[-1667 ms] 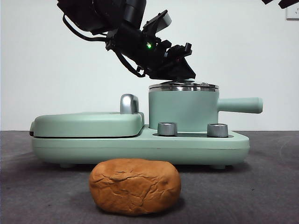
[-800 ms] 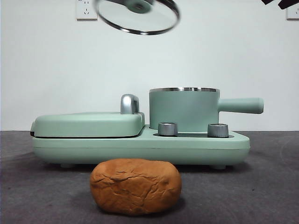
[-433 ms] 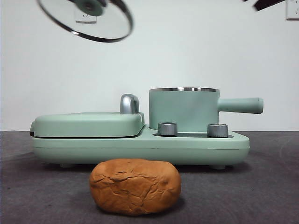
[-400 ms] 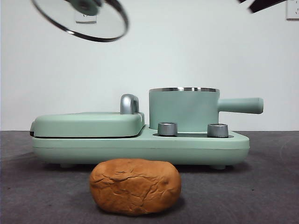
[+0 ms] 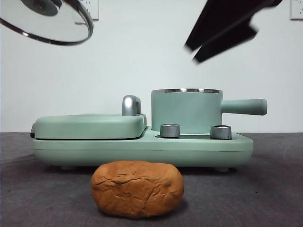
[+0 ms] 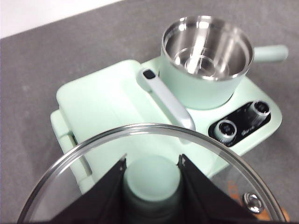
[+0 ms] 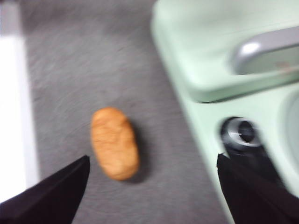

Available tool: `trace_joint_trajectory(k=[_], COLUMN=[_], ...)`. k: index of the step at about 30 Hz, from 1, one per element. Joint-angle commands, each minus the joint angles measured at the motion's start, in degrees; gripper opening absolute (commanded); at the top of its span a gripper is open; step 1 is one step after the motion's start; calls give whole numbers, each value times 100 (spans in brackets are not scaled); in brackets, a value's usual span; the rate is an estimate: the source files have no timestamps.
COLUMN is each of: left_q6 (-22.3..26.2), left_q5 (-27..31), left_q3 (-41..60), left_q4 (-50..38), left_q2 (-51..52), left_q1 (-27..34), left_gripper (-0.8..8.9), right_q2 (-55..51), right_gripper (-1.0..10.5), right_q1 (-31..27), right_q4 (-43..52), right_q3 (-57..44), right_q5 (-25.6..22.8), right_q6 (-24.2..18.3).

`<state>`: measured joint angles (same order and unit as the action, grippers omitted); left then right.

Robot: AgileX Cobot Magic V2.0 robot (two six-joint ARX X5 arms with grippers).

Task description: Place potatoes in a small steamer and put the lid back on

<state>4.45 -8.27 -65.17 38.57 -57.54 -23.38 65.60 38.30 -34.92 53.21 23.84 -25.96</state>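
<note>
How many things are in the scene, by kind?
Bread roll: 1
Pot: 1
Lid: 1, held up by the left gripper
Griddle: 1
Knobs: 2
Grippers, with the right gripper: 2
Total: 8

Your bread roll (image 5: 137, 188), an orange-brown oval lump with cracked crust, lies on the table in front of the appliance. The small steamer (image 5: 186, 110) stands uncovered, its steel inside (image 6: 205, 46) empty, handle sticking out sideways. The glass lid (image 5: 47, 21) hangs tilted high above, its mint knob (image 6: 152, 179) clamped between black jaws.
</note>
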Motion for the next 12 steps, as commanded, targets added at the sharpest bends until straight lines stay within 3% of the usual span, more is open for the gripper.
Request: trace_joint_trajectory(k=[1, 12], left_q6=[-114, -109], left_q5=[-9, -9], left_q3=[-116, -116], left_q4=[-262, -387], left_q2=[90, 105], left_q1=[-15, -15], left_gripper=[9, 9], right_q2=[444, 1784], right_gripper=[435, 435], right_q1=[306, 979], right_q4=[61, 520], right_q3=[111, 111], right_q5=[13, -402], right_q6=[-177, -264])
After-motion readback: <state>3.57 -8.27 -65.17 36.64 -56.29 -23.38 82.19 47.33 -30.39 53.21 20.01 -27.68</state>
